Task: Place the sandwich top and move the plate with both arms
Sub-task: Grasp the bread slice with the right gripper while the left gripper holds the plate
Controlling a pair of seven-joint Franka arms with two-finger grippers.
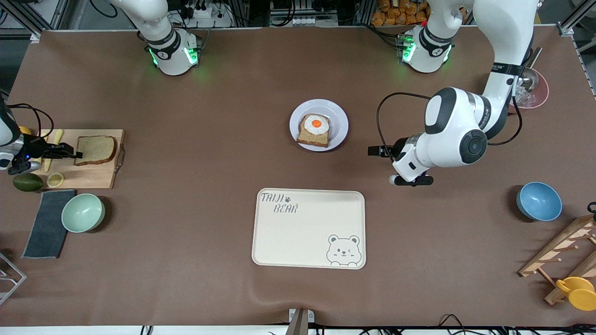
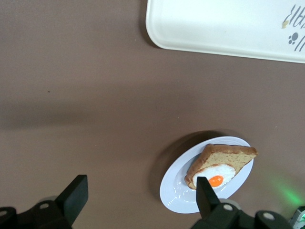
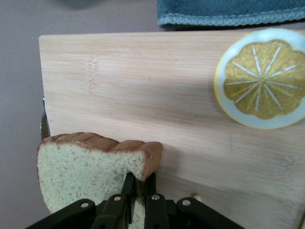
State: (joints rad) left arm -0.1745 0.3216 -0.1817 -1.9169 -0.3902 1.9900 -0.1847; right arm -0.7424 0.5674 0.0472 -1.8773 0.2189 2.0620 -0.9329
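Note:
The sandwich top (image 1: 95, 150) (image 3: 81, 167), a plain brown slice, lies on the wooden cutting board (image 1: 93, 174) at the right arm's end of the table. My right gripper (image 1: 74, 151) (image 3: 140, 179) is shut on the slice's crust edge, one finger on each face. The pale plate (image 1: 337, 123) (image 2: 176, 183) sits mid-table and carries a bread slice with a fried egg (image 1: 314, 130) (image 2: 224, 162). My left gripper (image 1: 372, 151) (image 2: 140, 186) hangs open over bare table beside the plate, toward the left arm's end, with nothing between its fingers.
On the board lie a lemon slice (image 1: 55, 179) (image 3: 261, 78) and a pale stick; an avocado (image 1: 28, 182), green bowl (image 1: 83, 212) and dark cloth (image 1: 46, 223) are close by. The bear-print tray (image 1: 307, 232) lies nearer the camera than the plate. A blue bowl (image 1: 538, 201) and wooden rack (image 1: 563, 251) stand at the left arm's end.

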